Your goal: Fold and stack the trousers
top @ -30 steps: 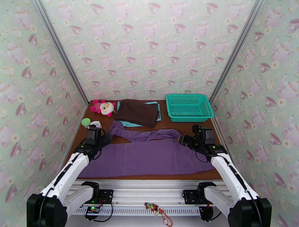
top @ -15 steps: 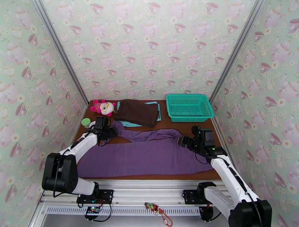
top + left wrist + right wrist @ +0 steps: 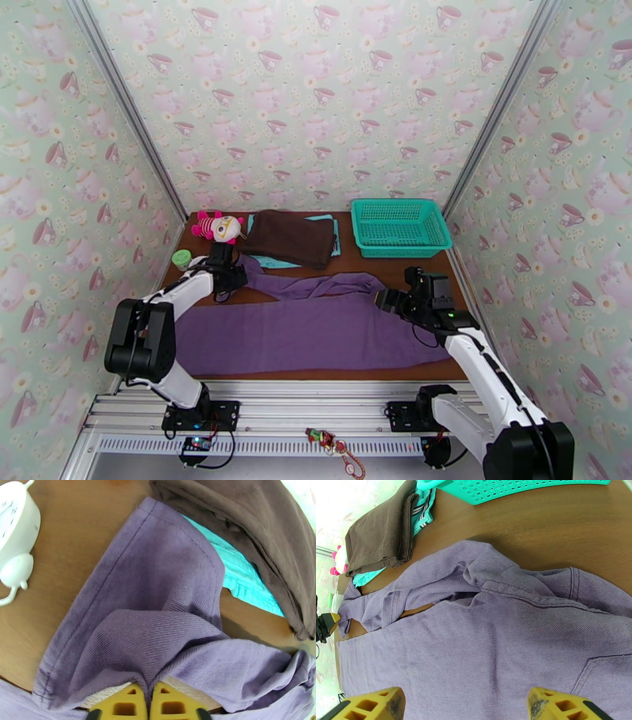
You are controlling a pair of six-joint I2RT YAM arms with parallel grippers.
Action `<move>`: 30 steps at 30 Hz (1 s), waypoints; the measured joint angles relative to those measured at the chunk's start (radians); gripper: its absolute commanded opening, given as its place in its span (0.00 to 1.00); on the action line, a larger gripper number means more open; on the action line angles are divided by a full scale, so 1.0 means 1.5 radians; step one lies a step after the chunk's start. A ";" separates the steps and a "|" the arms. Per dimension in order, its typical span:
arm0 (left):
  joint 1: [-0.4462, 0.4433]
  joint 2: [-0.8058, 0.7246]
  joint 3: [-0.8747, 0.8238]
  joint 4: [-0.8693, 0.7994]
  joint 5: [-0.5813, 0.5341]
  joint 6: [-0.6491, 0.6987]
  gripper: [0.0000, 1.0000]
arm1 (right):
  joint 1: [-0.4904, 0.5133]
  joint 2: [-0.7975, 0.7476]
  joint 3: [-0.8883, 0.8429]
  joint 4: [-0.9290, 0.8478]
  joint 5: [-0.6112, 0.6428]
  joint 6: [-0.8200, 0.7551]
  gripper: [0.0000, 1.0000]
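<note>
Left gripper (image 3: pixel 231 276), viewed from above near the left edge of the tabletop (image 3: pixel 395 272), is closed on a leg end of the purple trousers (image 3: pixel 316 331); these are spread along the near edge with the second leg bunched behind, and the right gripper (image 3: pixel 385 298) is set at their waist end. From the left wrist, the jaws are seen pinched narrowly on a ridge of purple cloth beside the brown garment (image 3: pixel 245 531); from the right wrist, the jaws are held wide over the fabric, gripping nothing. No fold is judged made yet, and stacking is left.

Bright even light, soft shadows, wide-angle wrist distortion
</note>
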 measured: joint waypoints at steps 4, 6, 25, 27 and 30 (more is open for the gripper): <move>-0.001 -0.006 0.050 -0.033 -0.019 0.016 0.00 | 0.000 0.002 0.000 -0.001 0.001 0.000 0.85; -0.003 -0.018 0.095 -0.044 -0.028 0.031 0.00 | 0.000 0.000 0.000 -0.002 0.006 0.000 0.85; -0.502 -0.543 -0.316 -0.200 -0.146 -0.229 0.64 | 0.001 -0.079 0.026 -0.054 0.073 0.025 0.87; -0.499 -0.582 -0.298 -0.207 -0.181 -0.229 0.64 | 0.004 -0.066 0.032 -0.047 0.069 0.025 0.87; -0.478 -0.587 -0.271 -0.200 -0.218 -0.203 0.71 | 0.013 -0.033 0.035 -0.030 0.058 0.024 0.87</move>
